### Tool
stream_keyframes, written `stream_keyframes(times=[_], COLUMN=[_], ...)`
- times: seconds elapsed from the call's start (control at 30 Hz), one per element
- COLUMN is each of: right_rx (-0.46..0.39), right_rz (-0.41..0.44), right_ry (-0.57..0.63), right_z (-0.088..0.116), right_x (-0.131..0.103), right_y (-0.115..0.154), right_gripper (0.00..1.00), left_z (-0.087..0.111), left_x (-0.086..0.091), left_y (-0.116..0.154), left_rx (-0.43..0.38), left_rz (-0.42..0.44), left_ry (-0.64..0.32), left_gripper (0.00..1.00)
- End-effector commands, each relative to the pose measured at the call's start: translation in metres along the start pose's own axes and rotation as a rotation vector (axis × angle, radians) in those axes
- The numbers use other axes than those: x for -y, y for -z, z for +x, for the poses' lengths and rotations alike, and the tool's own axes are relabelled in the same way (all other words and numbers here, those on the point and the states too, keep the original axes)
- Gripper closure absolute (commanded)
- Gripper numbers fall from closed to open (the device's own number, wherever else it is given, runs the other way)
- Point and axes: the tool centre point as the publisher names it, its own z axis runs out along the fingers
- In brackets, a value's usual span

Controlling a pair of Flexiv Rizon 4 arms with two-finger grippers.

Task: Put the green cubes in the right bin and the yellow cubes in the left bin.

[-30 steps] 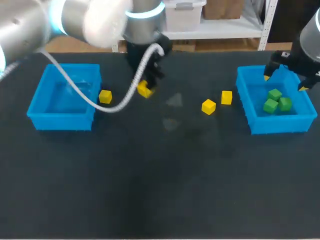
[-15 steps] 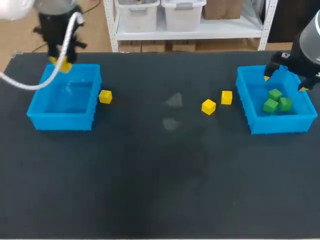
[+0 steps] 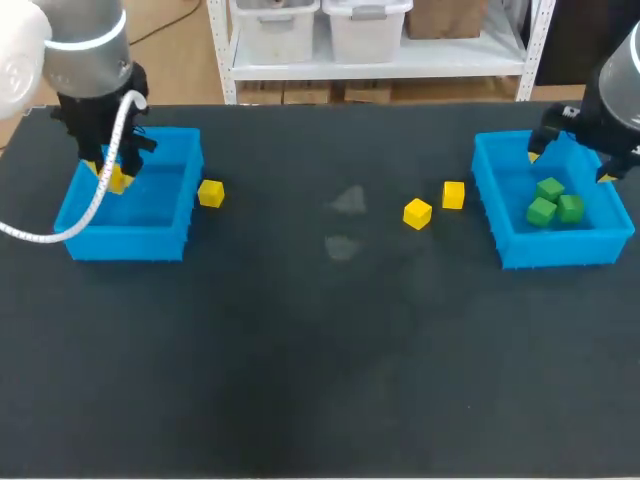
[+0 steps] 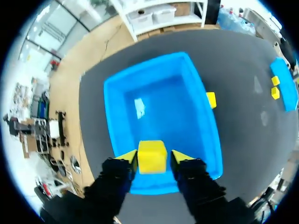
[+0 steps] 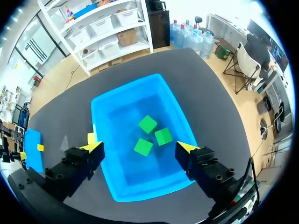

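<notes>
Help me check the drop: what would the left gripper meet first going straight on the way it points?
Probably the bare floor of the left bin: the left gripper, letting go of a yellow cube, points down into it. Depth is unclear.

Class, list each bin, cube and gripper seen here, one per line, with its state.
Left gripper: opening, letting go of yellow cube, above left blue plastic bin.
Yellow cube at left gripper: being released.
Left blue plastic bin: empty inside.
Right gripper: open, empty, above right blue plastic bin.
Right blue plastic bin: holds three green cubes.
Loose yellow cubes: three, lying on black table, outside both bins.
</notes>
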Motion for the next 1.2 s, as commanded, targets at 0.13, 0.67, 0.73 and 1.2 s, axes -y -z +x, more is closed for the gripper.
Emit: stream_keyframes(times=[0.13, 0.67, 0.73, 1.2], right_rx=[0.009, 0.009, 0.009, 0.009], right_rz=[0.000, 0.000, 0.000, 0.000], right_ry=[-0.002, -0.002, -0.002, -0.002], right_z=[0.003, 0.003, 0.003, 0.003], right_x=[0.001, 0.001, 0.001, 0.001], right_y=[0.001, 0.001, 0.001, 0.001], right_gripper=[0.00, 0.00, 0.00, 0.00], left_z=[-0.023, -0.109, -0.115, -0.132], left_x=[0.037, 0.239, 0.261, 0.351], left_y=[0.045, 0.070, 0.067, 0.020], left_rx=[0.200, 0.292, 0.277, 0.103], left_rz=[-0.023, 0.189, 0.210, 0.264], left_ry=[-0.103, -0.514, -0.536, -0.515], left_gripper=[0.00, 0.00, 0.00, 0.00])
